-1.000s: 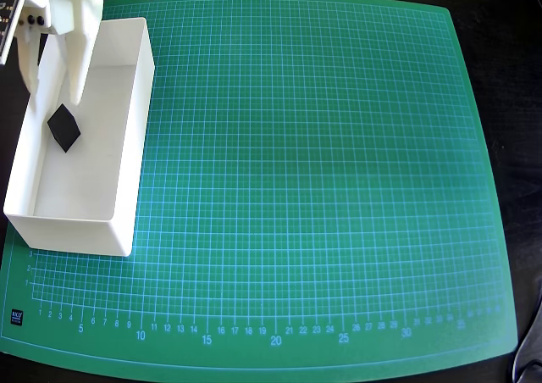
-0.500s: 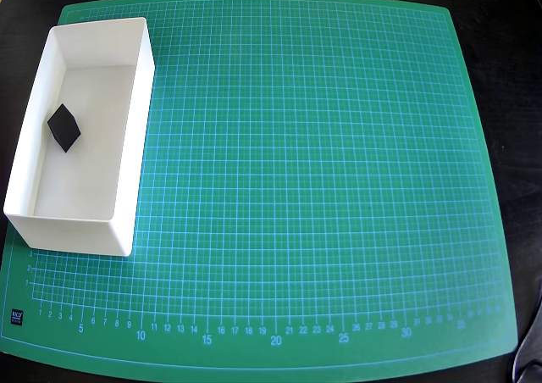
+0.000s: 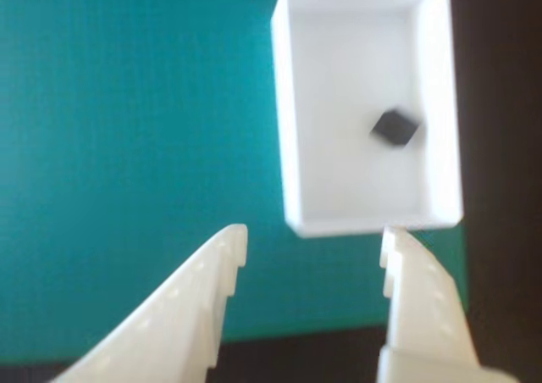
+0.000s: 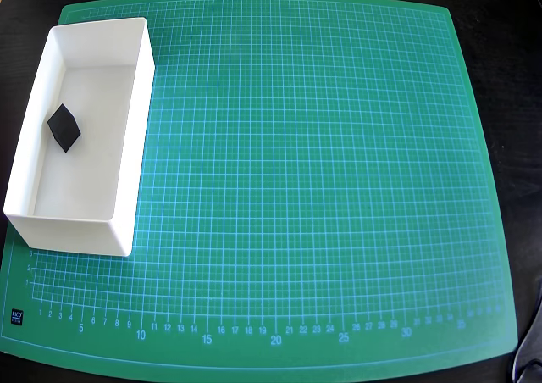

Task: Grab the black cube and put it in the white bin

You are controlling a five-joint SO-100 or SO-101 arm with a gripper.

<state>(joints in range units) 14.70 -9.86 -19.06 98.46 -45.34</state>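
Small matte black cube (image 4: 63,127) sits on the floor of the long white plastic bin (image 4: 135,129), standing on the green gridded cutting mat (image 4: 322,188) over the dark tabletop (image 4: 508,27). Judging by that, placement looks done. In the wrist view, white two-finger gripper (image 3: 315,249) has fingers (image 3: 216,264) spread, holding nothing. Cube (image 3: 395,127) lies ahead of the fingers, toward the right one; bin's (image 3: 284,120) long axis runs away from the fingers.

In the wrist view the gripper (image 3: 313,243) enters from the bottom edge, its two white jaws spread wide apart with nothing between them. The left jaw slants inward; the right stands nearly upright.
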